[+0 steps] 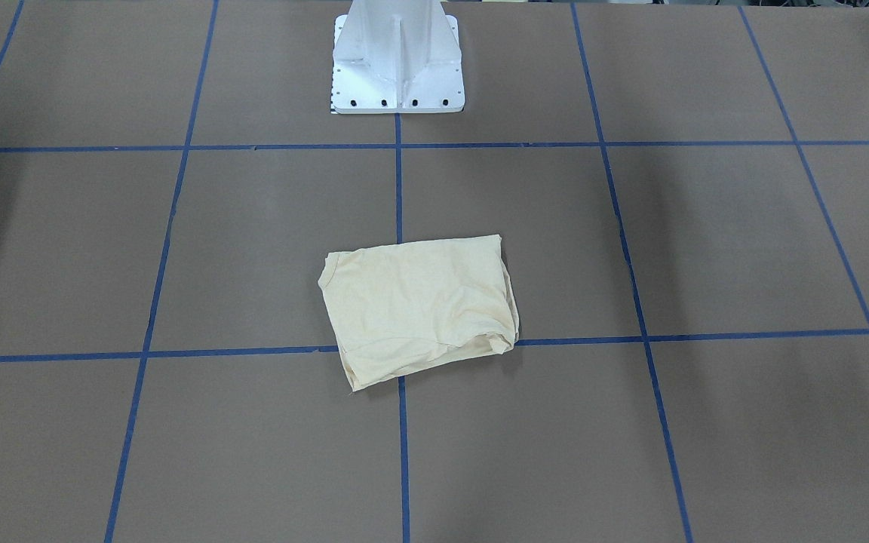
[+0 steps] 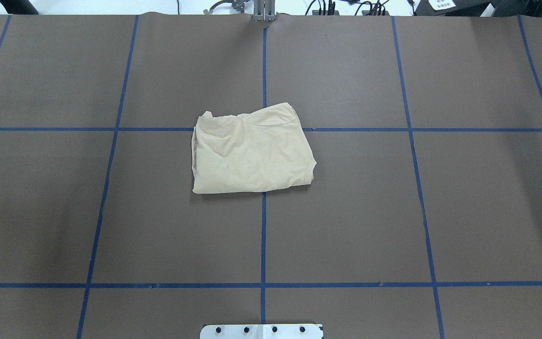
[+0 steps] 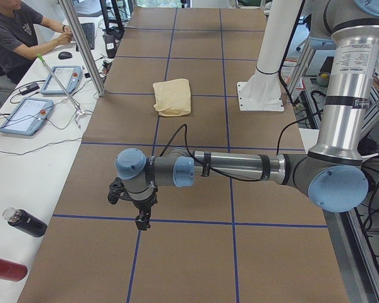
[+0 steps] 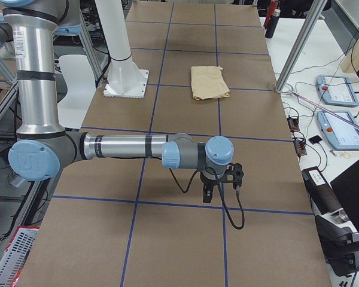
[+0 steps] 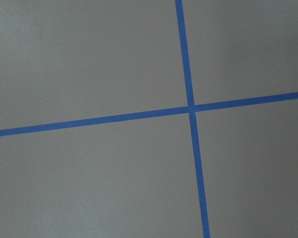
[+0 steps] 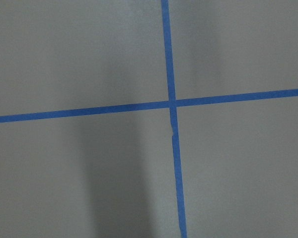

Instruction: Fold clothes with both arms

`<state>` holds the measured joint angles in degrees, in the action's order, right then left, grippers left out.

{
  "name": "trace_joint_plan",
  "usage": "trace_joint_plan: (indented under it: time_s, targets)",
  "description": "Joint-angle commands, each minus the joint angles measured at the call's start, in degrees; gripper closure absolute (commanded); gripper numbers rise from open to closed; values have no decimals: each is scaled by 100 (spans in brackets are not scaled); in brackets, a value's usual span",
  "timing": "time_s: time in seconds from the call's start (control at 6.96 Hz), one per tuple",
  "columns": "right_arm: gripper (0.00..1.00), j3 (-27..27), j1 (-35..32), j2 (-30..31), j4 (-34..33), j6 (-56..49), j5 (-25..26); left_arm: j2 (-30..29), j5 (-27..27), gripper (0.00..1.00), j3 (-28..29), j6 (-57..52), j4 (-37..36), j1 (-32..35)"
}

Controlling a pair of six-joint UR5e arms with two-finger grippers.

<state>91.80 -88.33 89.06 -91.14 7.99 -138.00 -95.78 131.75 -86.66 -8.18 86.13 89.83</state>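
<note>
Shirt [image 2: 252, 153] lies folded into a compact rectangle, well apart from both grippers and roughly between them, towards the middle of the table [image 2: 393, 212]. The left gripper [image 3: 141, 221] and the right gripper [image 4: 207, 194] each hang over a table end, pointing down at a crossing of blue tape [image 5: 190, 108] with no cloth beneath. Both are open. The fold looks finished or nearly so. The corner on the left gripper's side, far from the white base [image 1: 397, 60], is bunched. To tidy it, that gripper should come in low, pinch only the loose layers and draw them outward gently, as thin knit drags easily.
</note>
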Motion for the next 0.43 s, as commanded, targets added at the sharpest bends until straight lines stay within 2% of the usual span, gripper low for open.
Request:
trace_joint_plan:
  time_s: [0.0,0.29]
  targets:
    - [0,4,0,-11,0,36,1,6,0,0,0,18,0,9]
    - [0,4,0,-20,0,45,-7,137,17,0,0,36,296,9]
